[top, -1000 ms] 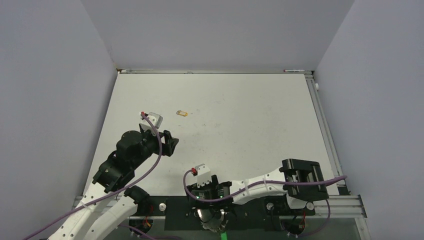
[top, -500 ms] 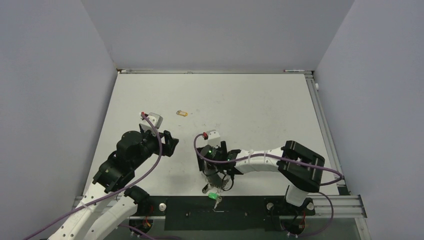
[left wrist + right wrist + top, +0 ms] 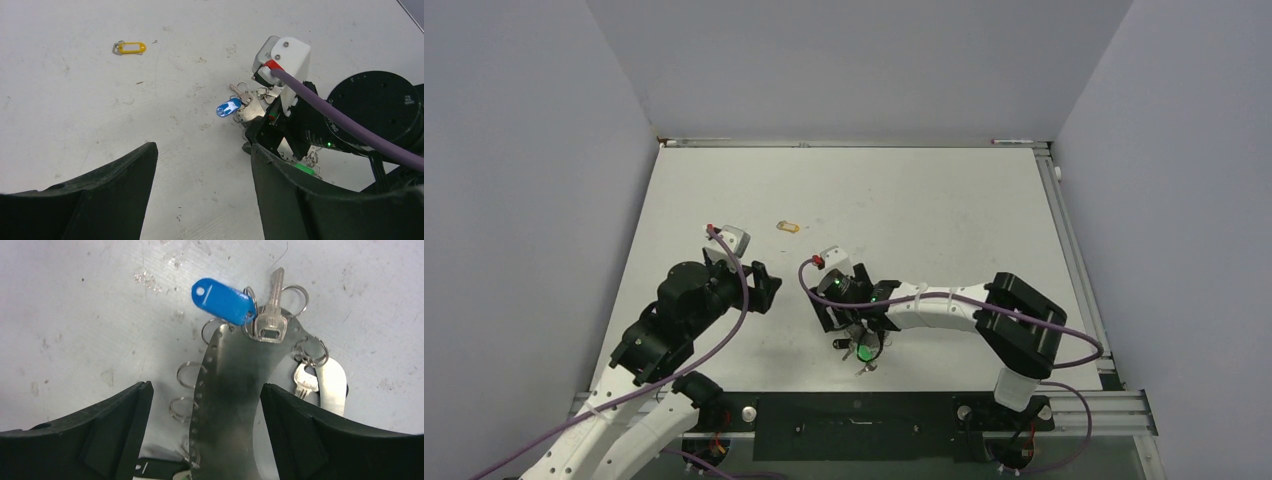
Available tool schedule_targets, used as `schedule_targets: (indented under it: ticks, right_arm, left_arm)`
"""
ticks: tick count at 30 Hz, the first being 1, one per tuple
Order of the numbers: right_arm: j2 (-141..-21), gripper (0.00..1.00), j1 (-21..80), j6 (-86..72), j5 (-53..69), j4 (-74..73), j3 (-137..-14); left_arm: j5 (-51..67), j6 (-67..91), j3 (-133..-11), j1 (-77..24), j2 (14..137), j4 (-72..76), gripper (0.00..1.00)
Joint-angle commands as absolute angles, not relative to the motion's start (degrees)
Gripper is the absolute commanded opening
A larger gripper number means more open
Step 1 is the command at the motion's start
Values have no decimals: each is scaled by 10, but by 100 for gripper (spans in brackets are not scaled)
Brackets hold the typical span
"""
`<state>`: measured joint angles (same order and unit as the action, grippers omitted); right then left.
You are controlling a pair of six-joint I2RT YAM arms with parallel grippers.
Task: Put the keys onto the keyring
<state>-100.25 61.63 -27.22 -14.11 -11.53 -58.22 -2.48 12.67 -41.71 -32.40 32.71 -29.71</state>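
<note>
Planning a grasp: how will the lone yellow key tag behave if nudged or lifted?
The yellow key tag looks small flat plastic, so probably light; nudged, it should slide on the table rather than roll. Lying flat, it may be hard to pinch. Its small ring likely swings loose when lifted.

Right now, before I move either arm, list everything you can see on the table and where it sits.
yellow tag: one, yellow, small ring attached, alone beyond the left gripper.
blue tag: one, blue, at the metal plate's top end.
green tag: one, green, under the right wrist.
keys: at least four, silver, including one beside the blue tag, one at the plate's right edge.
metal plate: one, silver, curved, holes along its edge.
split rings: at least five, silver, around the plate.
table: one, white, scuffed.
left gripper: black, open, empty.
right gripper: black, open, straddling the plate.
</note>
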Motion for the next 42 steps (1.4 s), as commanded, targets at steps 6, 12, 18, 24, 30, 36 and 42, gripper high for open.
schedule_targets:
  ticks: [6,12,18,24,30,36,42]
  right_arm:
    - [-868,73,665,-299,-204,-148,-513]
    - [-800,69,657,-290,-223,-127,-454]
    - [-740,69,610,-385,-345,-169,-411]
    - [-660,69,588,-445,-359,-185,-364]
    - [-602,69,581,-444,-341,-198,-332]
    - [-565,67,579,-442,-319,-182,-298]
    - [-558,67,578,-435,-312,-181,-290]
  left_arm:
    - [73,190,-415,-320,377,-265,63]
    - [37,222,-414,-324,413,-279,55]
    - [-36,268,-425,-407,480,-281,53]
    - [-55,310,-417,-454,569,-223,46]
    - [-48,314,-434,-477,656,-185,38]
    - [-43,317,-455,-494,734,-157,35]
    - [-50,314,-477,-504,795,-142,30]
